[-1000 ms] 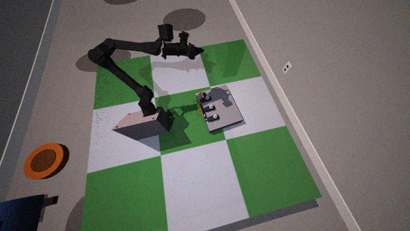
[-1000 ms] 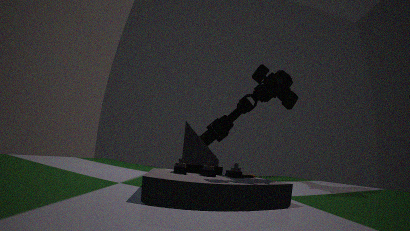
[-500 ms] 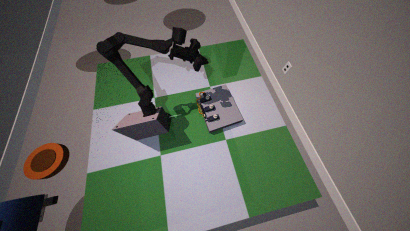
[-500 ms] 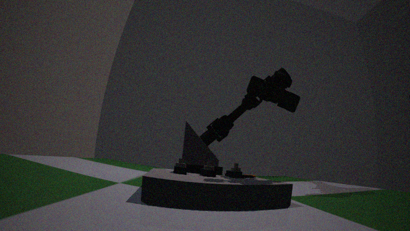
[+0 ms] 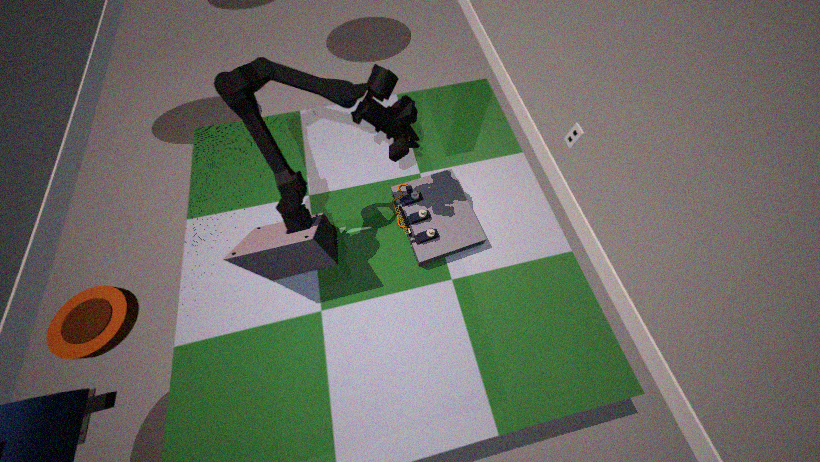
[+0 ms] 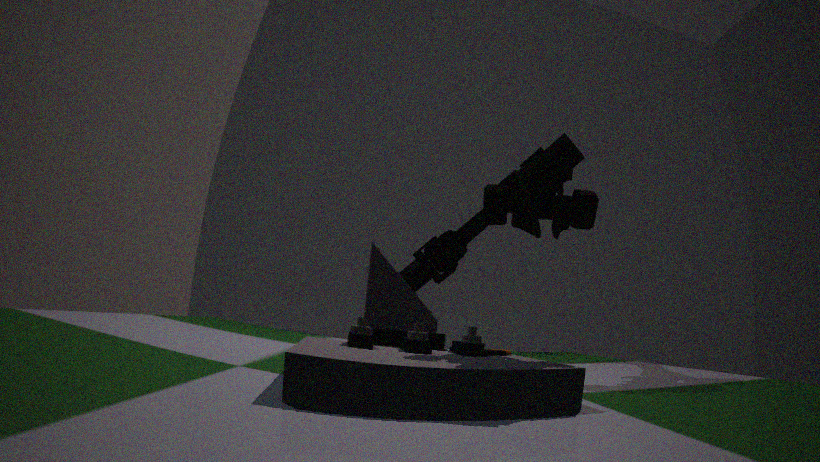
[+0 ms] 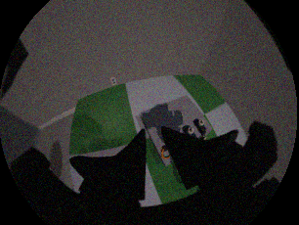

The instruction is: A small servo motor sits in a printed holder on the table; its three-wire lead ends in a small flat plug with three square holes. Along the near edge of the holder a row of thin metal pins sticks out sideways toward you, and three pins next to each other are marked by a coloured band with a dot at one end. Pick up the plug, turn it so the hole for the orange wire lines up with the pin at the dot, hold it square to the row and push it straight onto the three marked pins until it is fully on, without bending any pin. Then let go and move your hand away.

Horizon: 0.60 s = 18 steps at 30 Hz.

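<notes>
The grey holder (image 5: 459, 229) (image 6: 430, 390) (image 7: 184, 105) lies on the checkered table with three dark servos on top; the middle servo (image 5: 420, 215) (image 6: 418, 342) has a pale hub. Orange wire (image 5: 399, 221) (image 7: 164, 155) runs along the holder edge facing the arm base and loops at one corner. The plug, the pins and the coloured band are too small to tell apart. My gripper (image 6: 548, 237) (image 7: 152, 129) is partly open and empty, with a gap between the fingertips. It hangs well above the table, off the holder's wired corner, fingers pointing down in the exterior view.
The arm's wedge-shaped base block (image 5: 286, 252) stands on the table beside the holder's wired edge. The arm's shadow falls across part of the holder. An orange ring-shaped object (image 5: 57, 338) and a dark blue object (image 5: 43, 424) lie off the table's left side.
</notes>
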Motion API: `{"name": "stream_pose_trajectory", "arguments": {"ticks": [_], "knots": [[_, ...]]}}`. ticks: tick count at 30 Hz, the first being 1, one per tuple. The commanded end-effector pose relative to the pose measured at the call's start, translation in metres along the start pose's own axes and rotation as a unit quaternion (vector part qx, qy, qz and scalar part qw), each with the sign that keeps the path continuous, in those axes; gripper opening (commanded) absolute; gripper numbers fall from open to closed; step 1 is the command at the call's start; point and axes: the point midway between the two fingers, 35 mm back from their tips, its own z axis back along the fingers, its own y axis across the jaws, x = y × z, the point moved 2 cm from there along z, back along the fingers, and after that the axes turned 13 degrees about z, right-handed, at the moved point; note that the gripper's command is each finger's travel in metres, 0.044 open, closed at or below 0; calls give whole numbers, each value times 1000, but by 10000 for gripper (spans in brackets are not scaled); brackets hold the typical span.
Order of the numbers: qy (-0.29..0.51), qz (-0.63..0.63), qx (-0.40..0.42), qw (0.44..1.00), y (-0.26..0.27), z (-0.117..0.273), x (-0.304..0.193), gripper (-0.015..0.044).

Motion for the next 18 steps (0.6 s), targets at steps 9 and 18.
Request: {"name": "stream_pose_trajectory", "arguments": {"ticks": [9, 18], "knots": [[114, -162, -18, 980, -12, -31, -22, 115], [188, -279, -46, 941, -21, -48, -39, 115]]}}
